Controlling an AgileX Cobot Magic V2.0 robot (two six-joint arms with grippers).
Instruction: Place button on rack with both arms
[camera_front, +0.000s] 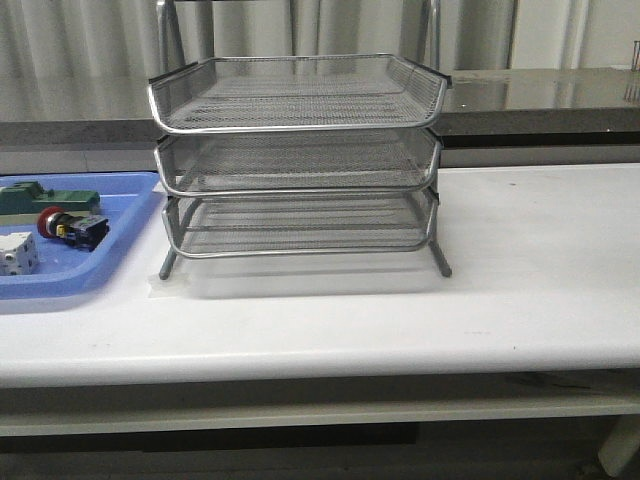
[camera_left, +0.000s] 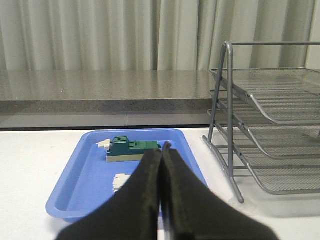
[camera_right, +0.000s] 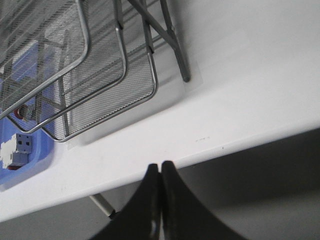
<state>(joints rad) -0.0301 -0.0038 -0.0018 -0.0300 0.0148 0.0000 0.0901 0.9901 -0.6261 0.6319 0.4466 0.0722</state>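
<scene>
white counter (camera_front: 520, 280) | three-tier silver wire-mesh rack (camera_front: 297, 150): tiers bare | flat blue plastic tray (camera_front: 100, 262) beside it: red-capped push button (camera_front: 68, 226), white cube (camera_front: 17, 254), green block (camera_front: 45, 199) | left end effector (camera_left: 162, 150) closed, empty | right end effector (camera_right: 160, 167) closed, empty

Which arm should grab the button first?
Probably left. The button lies in the blue tray on the robot's left, which the shut left gripper faces; the right gripper hangs off the table edge.

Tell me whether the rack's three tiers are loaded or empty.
Empty. All three mesh tiers of the rack show bare; the button lies in the blue tray.
</scene>
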